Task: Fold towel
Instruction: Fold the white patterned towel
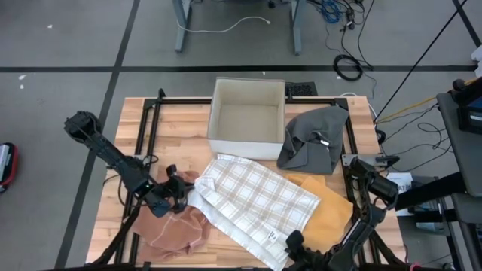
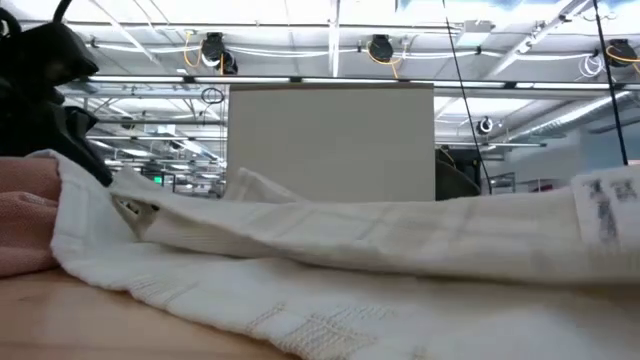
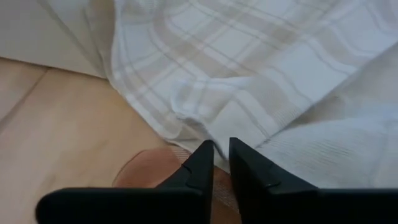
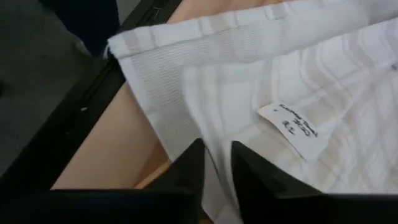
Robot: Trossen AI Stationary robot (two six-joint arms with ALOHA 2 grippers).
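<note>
Two grippers flank the plaid towel [image 1: 256, 202], which lies spread on the desk [image 1: 132, 120] just in front of the white box [image 1: 247, 118]. The left gripper [image 1: 181, 197] is at its pink-cloth [image 1: 175, 230] side, fingers [image 3: 198, 167] slightly parted, holding nothing. The right gripper [image 1: 292, 242] is at its labelled corner, fingers [image 4: 189, 167] slightly parted astride the hem.

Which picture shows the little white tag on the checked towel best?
The right wrist view: the tag is seen close up, with writing showing. The high view shows it as a speck on the checked towel, the low view a blurry patch, the left wrist view nothing.
</note>
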